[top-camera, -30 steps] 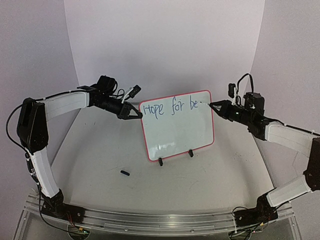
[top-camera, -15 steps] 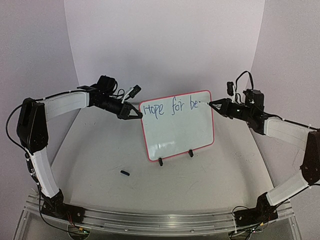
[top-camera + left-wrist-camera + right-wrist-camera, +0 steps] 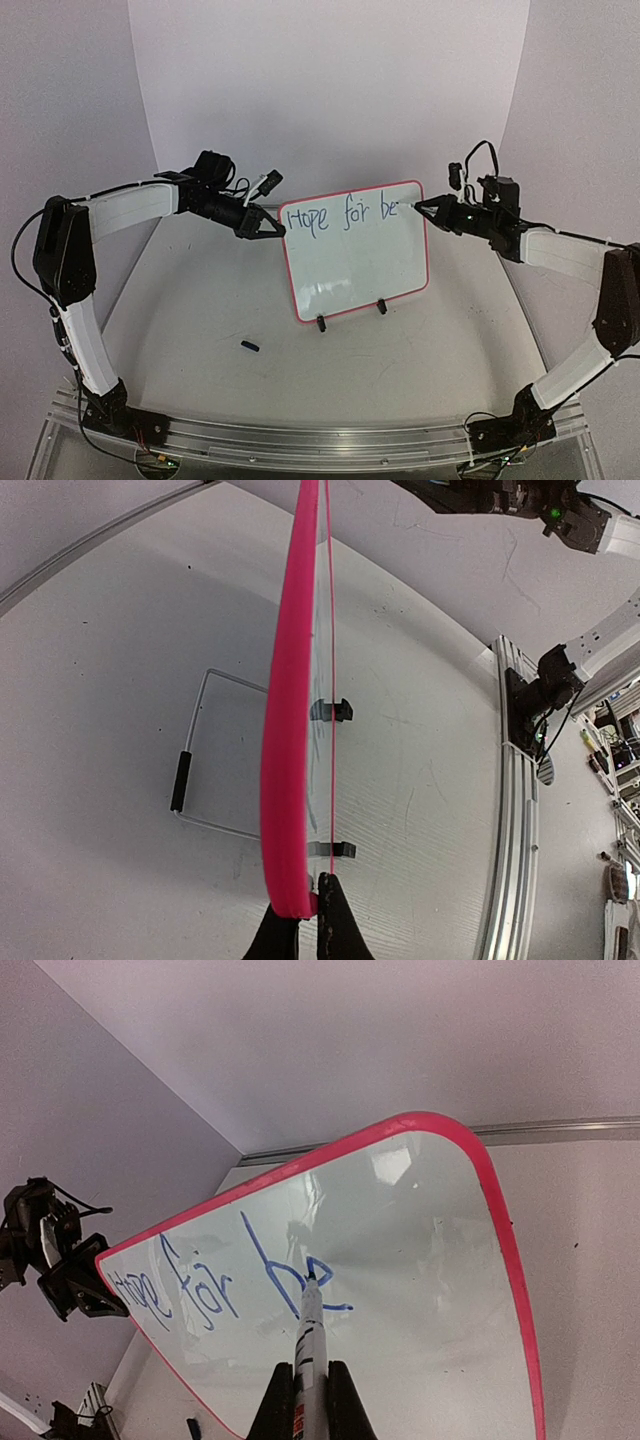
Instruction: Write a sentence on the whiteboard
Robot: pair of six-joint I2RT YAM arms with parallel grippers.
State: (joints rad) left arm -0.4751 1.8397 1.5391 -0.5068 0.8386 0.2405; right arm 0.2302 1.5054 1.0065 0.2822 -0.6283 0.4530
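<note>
The whiteboard (image 3: pixel 355 255) stands near the middle of the table (image 3: pixel 190 320) on its 2 black clip feet (image 3: pixel 321 323), leaning back a little, its face toward the arm bases. The sentence (image 3: pixel 340 215) runs in blue along the top edge and reads "Hope for be" – 1 line, with only a narrow strip of white between the last letter and the red frame on the right; the face under the writing is plain white. The left gripper (image 3: pixel 272 226) is pressed onto the board's upper left corner, 1 finger on each side of the frame, as the left wrist view shows edge-on. The right gripper (image 3: pixel 310 1400) is pinched on a marker (image 3: pixel 309 1335) that points away from the wrist, its tip at the board's face by the "e" of "be". Behind the board a thin wire stand (image 3: pixel 200 750) with a black sleeve lies on the table, close to the back of the frame. A small black cap (image 3: pixel 250 346) lies on the table well apart from the board, toward the near left. White walls (image 3: pixel 330 90) close the table behind and on both sides – the arms reach in from either side, and the metal rail (image 3: pixel 300 435) with their bases runs along the near edge.
</note>
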